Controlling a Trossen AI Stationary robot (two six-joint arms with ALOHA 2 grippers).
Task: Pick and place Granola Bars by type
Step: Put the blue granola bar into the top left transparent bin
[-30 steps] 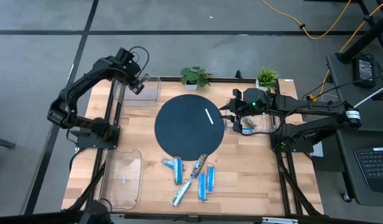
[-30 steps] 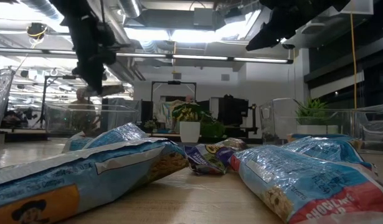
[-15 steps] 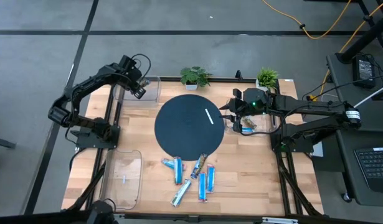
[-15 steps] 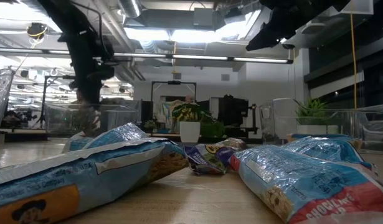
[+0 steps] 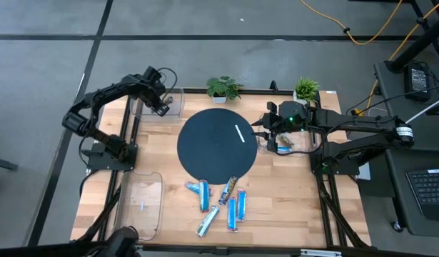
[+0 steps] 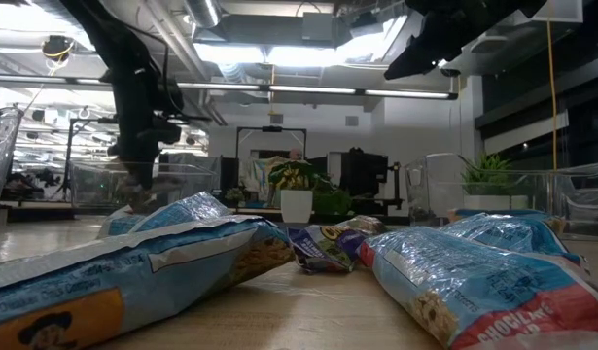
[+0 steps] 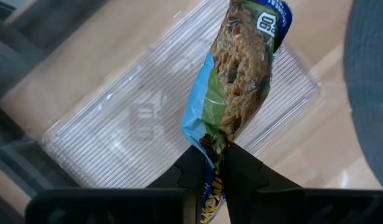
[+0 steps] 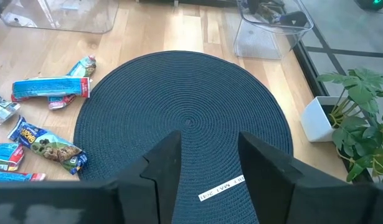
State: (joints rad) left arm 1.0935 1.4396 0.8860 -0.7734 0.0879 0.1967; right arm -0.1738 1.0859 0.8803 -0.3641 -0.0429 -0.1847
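Note:
My left gripper (image 5: 163,108) is shut on one granola bar (image 7: 241,81) with a blue and green wrapper. It holds the bar over the clear bin (image 5: 170,102) at the table's far left corner. Several more blue bars (image 5: 219,203) lie loose on the wood near the table's near edge, just past the round dark mat (image 5: 218,145); they also show in the right wrist view (image 8: 51,87). My right gripper (image 8: 207,168) is open and hovers level over the mat's right edge, touching nothing. My left gripper pinches the bar's one end (image 7: 211,149) between its two fingers, coming from above and pointing down. The bar runs on past the fingertips, along their line, over the bin's ribbed floor (image 7: 129,118). Whether its free end touches the bin, I cannot tell.
A second clear bin (image 5: 144,203) sits at the near left. A third bin (image 5: 294,140) by my right gripper holds some bars. Two potted plants (image 5: 223,88) (image 5: 305,88) stand at the far edge. A thin white strip (image 5: 239,133) lies on the mat.
My left gripper, still shut on the bar, has moved down toward the far left bin and a little toward the table's right.

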